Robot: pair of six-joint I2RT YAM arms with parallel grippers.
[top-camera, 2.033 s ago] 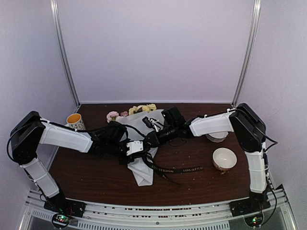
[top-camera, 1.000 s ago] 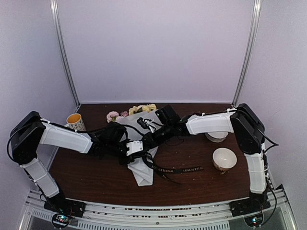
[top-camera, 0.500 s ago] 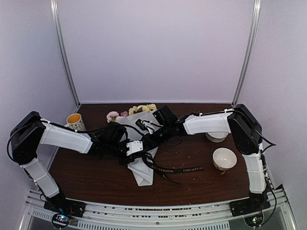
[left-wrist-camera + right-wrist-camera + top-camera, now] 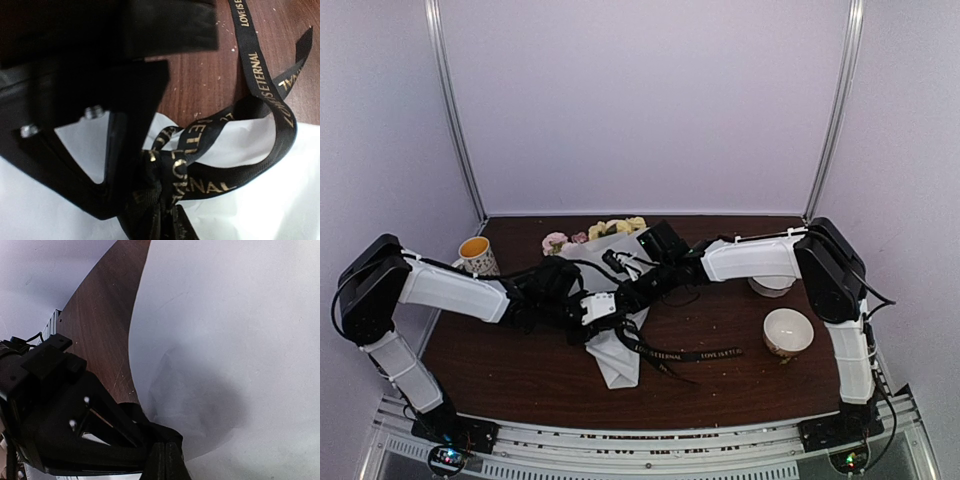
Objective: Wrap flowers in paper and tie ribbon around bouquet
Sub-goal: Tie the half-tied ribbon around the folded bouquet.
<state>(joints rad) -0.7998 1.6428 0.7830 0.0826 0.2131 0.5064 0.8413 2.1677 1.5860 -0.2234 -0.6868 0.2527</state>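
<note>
Bouquet (image 4: 617,360), wrapped; lies mid-table (image 4: 500,370), narrow end toward the arms, flowers (image 4: 610,228) poking out of the wide far end of the paper (image 4: 260,205). Ribbon (image 4: 260,85), black with gold lettering; loops and bunches into what looks like a loose knot over the paper, crosses bare wood, trails one long tail toward the bowl (image 4: 787,331). Right gripper (image 4: 165,458); jaws together, clamped by the look of it on a black fold of ribbon, just above the paper. Left gripper (image 4: 605,312); sits at the knot, right against the other; cannot tell whether parted or closed, nor whether holding ribbon. Step judged: tightening or finishing the tie; wrapping done, knot not yet snug. Hazards: uneven pull from one side, dragging or rolling the light cone across the table; early release on the left, letting the loop fall slack; thin slick ribbon slipping out of a pinch; fingertips snagging or tearing the paper; wrists knocking together, being so close.
</note>
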